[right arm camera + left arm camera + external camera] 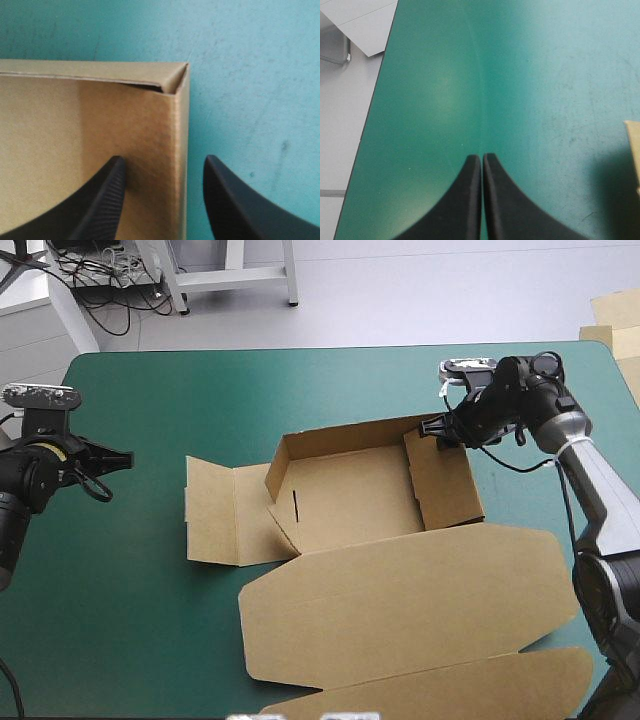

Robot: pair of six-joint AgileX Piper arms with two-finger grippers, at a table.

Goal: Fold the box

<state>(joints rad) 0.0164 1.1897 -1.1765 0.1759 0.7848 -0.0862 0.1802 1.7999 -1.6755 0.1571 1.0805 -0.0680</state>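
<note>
- High view shows the box (350, 495) at the middle of the surface (150, 620), a little toward the right edge. It is an open tray with far and right walls raised.
- Its lid (400, 610) lies flat and reaches the near edge. A flap (212, 510) lies flat on the side toward the left edge.
- The box's long axis, tray to lid, runs from the far edge to the near edge, slanting slightly toward the near right corner.
- The right gripper (437, 430) is at the tray's far right corner. In the right wrist view its fingers (95, 205) stand apart, one inside the tray and one outside over bare surface. The right wall (175, 150) is between them, not clamped.
- The left gripper (120, 460) hovers near the left edge with its fingers together on nothing. It points toward the box, with the flat flap ahead of it and well apart.
- The right arm is clearly the nearer one. The coming move likely turns on that wall already standing between its fingers, so pinching together would take hold of it.
- The flat flap lies on the left arm's side, and that arm would first have to travel toward the middle.
</note>
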